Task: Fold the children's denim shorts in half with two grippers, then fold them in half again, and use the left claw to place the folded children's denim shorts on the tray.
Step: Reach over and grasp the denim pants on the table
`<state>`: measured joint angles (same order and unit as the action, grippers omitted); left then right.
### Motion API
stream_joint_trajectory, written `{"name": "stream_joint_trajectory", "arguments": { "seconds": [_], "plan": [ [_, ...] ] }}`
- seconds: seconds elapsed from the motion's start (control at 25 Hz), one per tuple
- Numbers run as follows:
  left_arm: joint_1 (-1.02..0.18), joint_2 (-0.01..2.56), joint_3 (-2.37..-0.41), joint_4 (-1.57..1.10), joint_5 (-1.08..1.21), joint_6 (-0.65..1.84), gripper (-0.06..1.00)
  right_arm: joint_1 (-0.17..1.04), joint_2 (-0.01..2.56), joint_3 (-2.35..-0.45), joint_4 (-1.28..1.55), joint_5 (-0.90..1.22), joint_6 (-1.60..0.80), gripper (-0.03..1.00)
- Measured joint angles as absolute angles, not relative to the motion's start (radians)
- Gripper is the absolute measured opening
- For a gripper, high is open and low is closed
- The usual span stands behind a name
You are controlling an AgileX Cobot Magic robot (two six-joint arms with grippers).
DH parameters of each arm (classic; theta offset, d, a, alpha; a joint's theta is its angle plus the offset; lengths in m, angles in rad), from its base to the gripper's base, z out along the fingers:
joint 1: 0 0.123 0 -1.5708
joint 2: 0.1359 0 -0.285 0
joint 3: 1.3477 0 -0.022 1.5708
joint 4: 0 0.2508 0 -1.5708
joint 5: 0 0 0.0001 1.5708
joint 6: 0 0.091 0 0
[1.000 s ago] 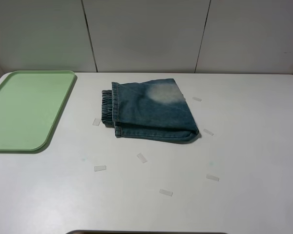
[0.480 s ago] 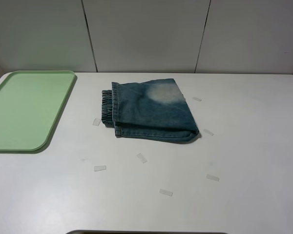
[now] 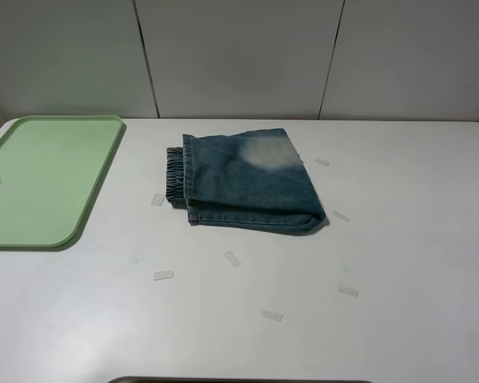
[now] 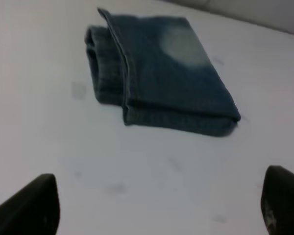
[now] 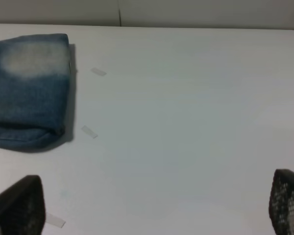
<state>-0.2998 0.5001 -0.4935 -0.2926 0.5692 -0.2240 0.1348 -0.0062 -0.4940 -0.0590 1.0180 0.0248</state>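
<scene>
While the small folded blue washed-denim shorts (image 3: 247,183) are lying on the white table (image 3: 383,239), apart from the pale green rectangular plastic tray (image 3: 32,191), the black left gripper (image 4: 159,203) and black right gripper (image 5: 154,203) are hovering, fingers spread wide, holding nothing.

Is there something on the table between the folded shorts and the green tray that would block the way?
Nothing tall does. Between the shorts and the tray, only one small, flat, pale strip lies on the white table, close to the shorts.
</scene>
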Motion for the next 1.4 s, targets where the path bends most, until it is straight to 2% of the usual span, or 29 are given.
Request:
{"name": "stream_joint_trajectory", "arguments": {
  "seconds": [0.28, 0.56, 0.84, 1.4],
  "plan": [
    [-0.3, 1.027, -0.532, -0.582, 0.255, 0.049, 0.81, 0.135, -0.006, -0.494, -0.059, 1.018, 0.025, 0.69],
    [-0.3, 1.462, -0.727, -0.772, 0.203, 0.291, 0.81, 0.135, -0.006, -0.494, -0.059, 1.018, 0.025, 0.69],
    [-0.264, 1.703, -0.87, -0.797, 0.178, 0.33, 0.81, 0.135, -0.006, -0.494, -0.059, 1.018, 0.025, 0.69],
    [-0.249, 1.965, -1.037, -0.799, 0.149, 0.333, 0.81, 0.135, -0.006, -0.494, -0.059, 1.018, 0.025, 0.69]
  ]
}}
